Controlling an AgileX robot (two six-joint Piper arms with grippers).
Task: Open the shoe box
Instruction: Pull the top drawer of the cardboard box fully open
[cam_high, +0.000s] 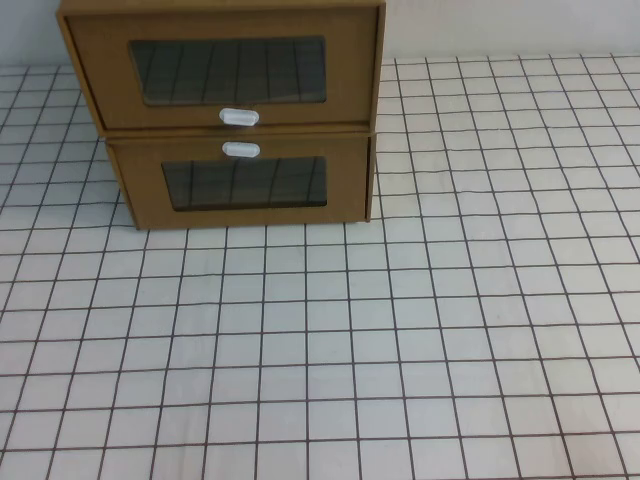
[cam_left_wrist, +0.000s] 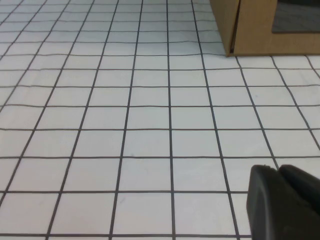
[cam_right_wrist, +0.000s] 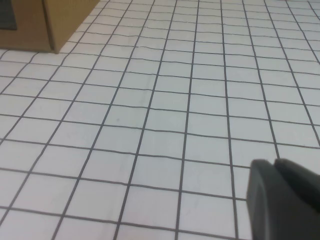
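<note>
Table: the white table with a black grid (cam_high: 420, 340) lies bare between you and the boxes. Nothing stands in the way of an approach from the near side.
Stack: two brown cardboard boxes sit at the far left. The upper shoe box (cam_high: 100, 70) rests on the lower shoe box (cam_high: 140, 185), and both fronts look closed.
Stack risk: neither box appears fastened down. I judge that a pull on one front may drag the whole stack toward you, or slide the upper one off the lower, instead of opening it.
Choice risk: the task names one box and you face two that look alike, so you could open the wrong one.
Windows: the upper window (cam_high: 228, 70) and the lower window (cam_high: 245, 183) are dark see-through panels. They probably give easily, so a fingertip landing there could dent them.
Handles: the small white oval upper handle (cam_high: 239, 117) and its twin, the lower handle (cam_high: 241, 150), lie close together, one above the other. Aim slightly off and you hook the wrong one. Each is small and smooth, so a shallow grip may slip off.
Left gripper: the dark left gripper (cam_left_wrist: 277, 172) hangs low over the near table, well apart from the lower box's corner. Its fingers look pressed together on nothing.
Right gripper: the dark right gripper (cam_right_wrist: 275, 167) is likewise low, near and well clear, with its fingers together and empty. Spread them before you reach for a handle.
</note>
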